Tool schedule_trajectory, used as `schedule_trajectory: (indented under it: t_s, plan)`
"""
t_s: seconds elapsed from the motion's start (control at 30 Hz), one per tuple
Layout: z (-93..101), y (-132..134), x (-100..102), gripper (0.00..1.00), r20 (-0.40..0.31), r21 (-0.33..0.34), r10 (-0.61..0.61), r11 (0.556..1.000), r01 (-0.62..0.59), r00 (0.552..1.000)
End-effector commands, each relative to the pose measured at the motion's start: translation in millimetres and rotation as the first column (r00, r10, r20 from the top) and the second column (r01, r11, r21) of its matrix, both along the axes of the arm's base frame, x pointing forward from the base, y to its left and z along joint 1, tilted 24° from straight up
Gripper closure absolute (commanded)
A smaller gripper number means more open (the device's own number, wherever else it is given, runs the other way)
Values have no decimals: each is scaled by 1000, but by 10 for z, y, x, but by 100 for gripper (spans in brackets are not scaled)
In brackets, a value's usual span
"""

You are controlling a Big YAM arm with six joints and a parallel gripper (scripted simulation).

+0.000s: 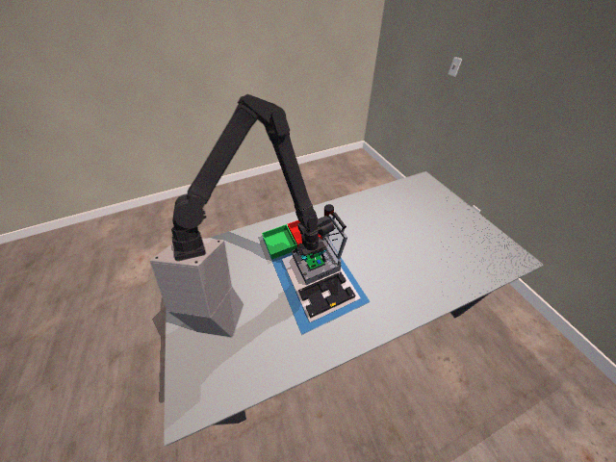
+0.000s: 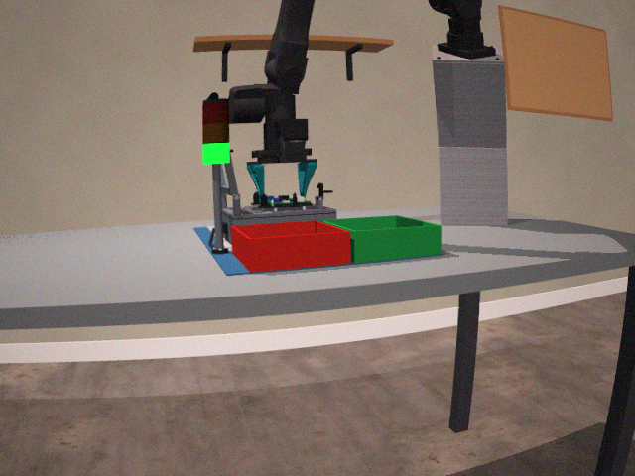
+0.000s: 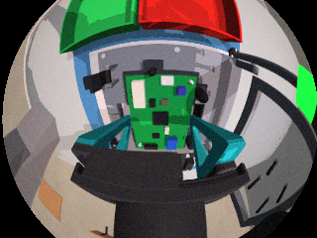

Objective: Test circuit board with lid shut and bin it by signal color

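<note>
Two fingers of my tool point(image 2: 281, 195), spread, straddle the board point(image 3: 158, 114) lying in the open tester point(image 2: 287, 211); the tower point(image 2: 215, 152) glows green. Next: pinch, lift toward the green bin point(image 2: 395, 238).

– What does the robot look like?
– A matte black six-joint arm point(image 1: 218, 149) of boxy links with rounded joints, on a tall pale grey faceted pedestal point(image 1: 211, 293) with small dark screws at its top corners.
– And its tip?
– A black parallel gripper point(image 2: 281, 193) with a broad crossbar and two tapering teal fingers point(image 2: 255, 178).
</note>
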State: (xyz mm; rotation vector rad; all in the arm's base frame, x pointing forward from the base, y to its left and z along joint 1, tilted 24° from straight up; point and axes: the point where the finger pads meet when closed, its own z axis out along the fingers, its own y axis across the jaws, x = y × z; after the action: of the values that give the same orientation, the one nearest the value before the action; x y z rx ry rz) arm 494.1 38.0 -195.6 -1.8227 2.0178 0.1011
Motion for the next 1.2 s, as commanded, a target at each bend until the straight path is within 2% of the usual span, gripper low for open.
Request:
schedule_trajectory:
  t_s: [0.0, 1.17]
  plan:
    - [-45, -28, 17, 22, 5, 1, -12, 1000, 12, 1000]
    - [-46, -27, 12, 28, 2, 1, -12, 1000, 12, 1000]
